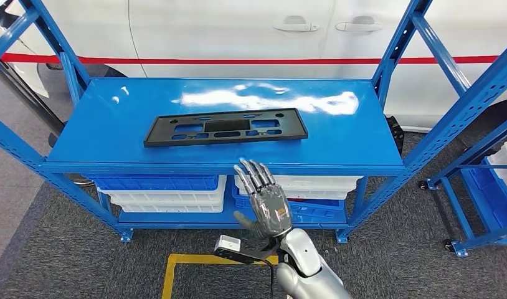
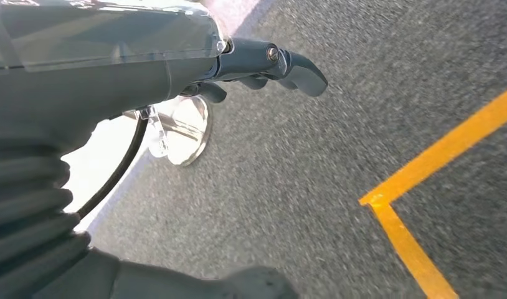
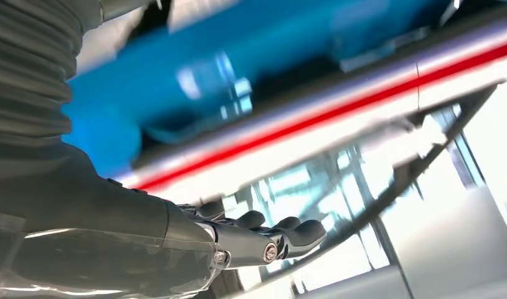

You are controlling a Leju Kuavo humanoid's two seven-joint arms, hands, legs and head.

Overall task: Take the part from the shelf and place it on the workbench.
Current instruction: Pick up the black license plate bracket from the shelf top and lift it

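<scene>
Reaching for the plate frame

My right hand (image 1: 268, 202) rises open toward the black licence-plate frame (image 1: 226, 127) lying flat on the shelf (image 1: 114, 118); left hand (image 2: 263, 62) hangs empty, loosely curled.

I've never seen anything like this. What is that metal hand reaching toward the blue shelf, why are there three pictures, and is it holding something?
You are looking at a humanoid robot, seen through its own cameras. The wide picture is from its head, looking down at a blue shelf. On the top shelf lies a flat black part with cut-outs; that is what it should fetch. Below sit blue and white bins, and behind stands a white car with a red stripe.

The raised right robot hand has its fingers spread just in front of the shelf edge, holding nothing and not yet touching the part.

The other two pictures come from cameras at the wrists. One shows the left robot hand hanging over grey floor with yellow tape, also holding nothing. The other, blurred, looks past the right hand's fingers.
</scene>
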